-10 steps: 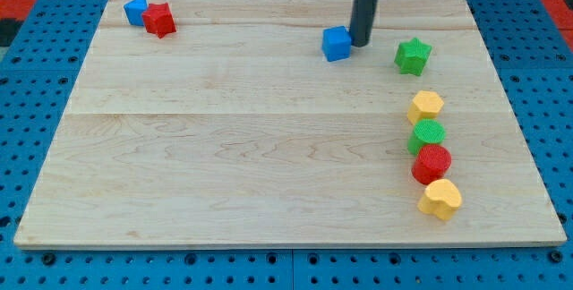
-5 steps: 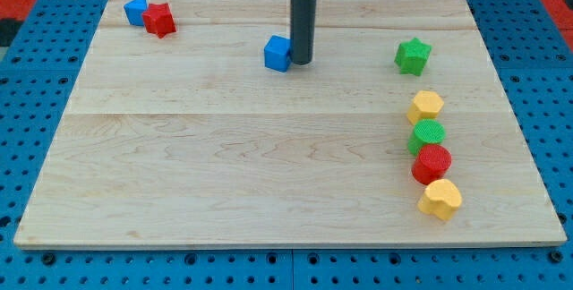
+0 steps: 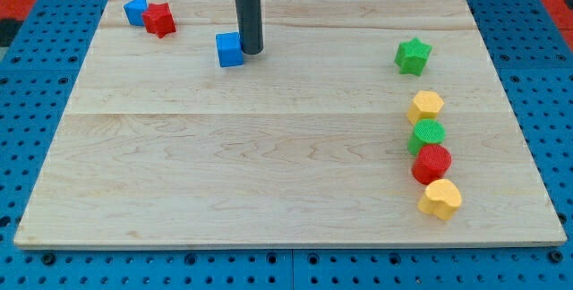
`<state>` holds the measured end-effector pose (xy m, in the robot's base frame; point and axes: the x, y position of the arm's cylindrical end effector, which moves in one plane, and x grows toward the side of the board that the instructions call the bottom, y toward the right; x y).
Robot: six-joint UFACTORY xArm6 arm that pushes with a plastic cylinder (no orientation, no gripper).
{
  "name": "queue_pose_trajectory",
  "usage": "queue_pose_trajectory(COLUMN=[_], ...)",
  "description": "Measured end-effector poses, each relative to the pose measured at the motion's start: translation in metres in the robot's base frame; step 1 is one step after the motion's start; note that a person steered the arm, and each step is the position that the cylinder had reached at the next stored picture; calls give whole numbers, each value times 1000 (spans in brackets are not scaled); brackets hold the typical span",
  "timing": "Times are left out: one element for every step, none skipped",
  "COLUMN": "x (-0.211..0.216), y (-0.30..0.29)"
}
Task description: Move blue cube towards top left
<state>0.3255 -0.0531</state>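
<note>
Blue cube [image 3: 230, 49] further left, my tip [image 3: 252, 53] alongside.

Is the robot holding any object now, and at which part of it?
Nothing is held. My tip only presses against the right side of the blue cube.

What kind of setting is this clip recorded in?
Probably a robotics lab bench: a pale wooden board on a blue perforated base, small coloured plastic blocks like the blue cube, my tip beside it.
</note>
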Motion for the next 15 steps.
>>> queue_pose_trajectory(x=[4, 4, 4, 4, 4, 13, 22, 31, 37, 37, 37, 37, 37, 36, 31], y=[-5, -22, -44, -69, -94, -119, -139, -149, -150, -153, -176, -196, -208, -204, -195])
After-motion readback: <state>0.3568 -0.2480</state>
